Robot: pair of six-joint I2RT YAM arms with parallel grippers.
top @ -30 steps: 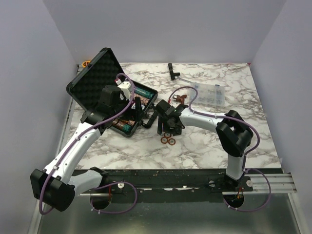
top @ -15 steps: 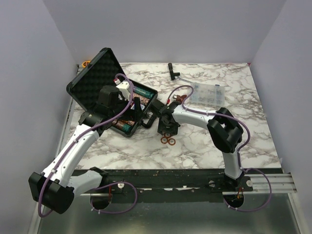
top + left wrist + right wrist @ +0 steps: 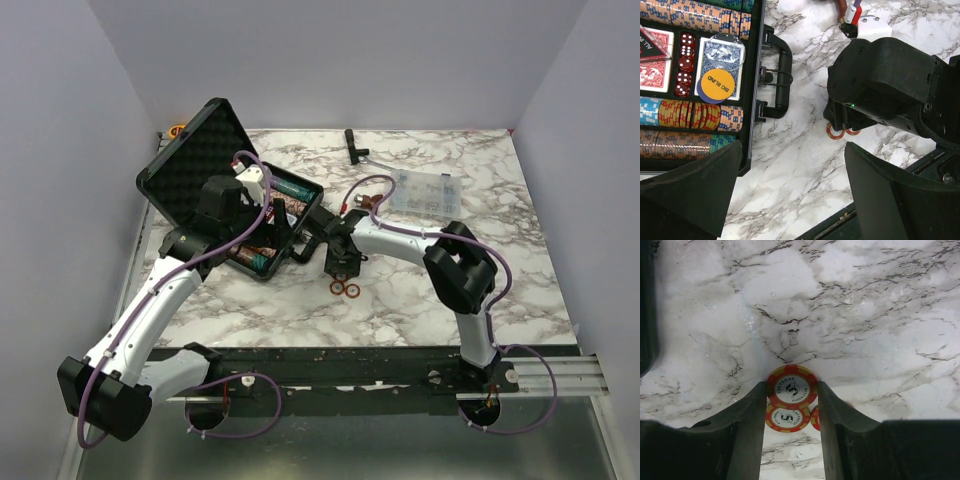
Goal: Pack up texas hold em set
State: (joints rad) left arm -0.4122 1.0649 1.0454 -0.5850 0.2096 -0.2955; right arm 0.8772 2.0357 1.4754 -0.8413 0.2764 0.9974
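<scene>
Right wrist view: right gripper (image 3: 791, 390) pinching red chip (image 3: 792, 385) by its rim.
red chip: likely light, stiff, slick; hold edge-on.
left gripper (image 3: 792, 165): open, empty.

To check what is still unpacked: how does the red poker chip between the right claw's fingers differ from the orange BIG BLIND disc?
The red poker chip lies on the marble table, between the fingers of the right claw; the BIG BLIND disc lies inside the black case, over the blue card deck. The chip is red with a white printed centre; the disc is plain orange with black words. Both are flat and round.
</scene>
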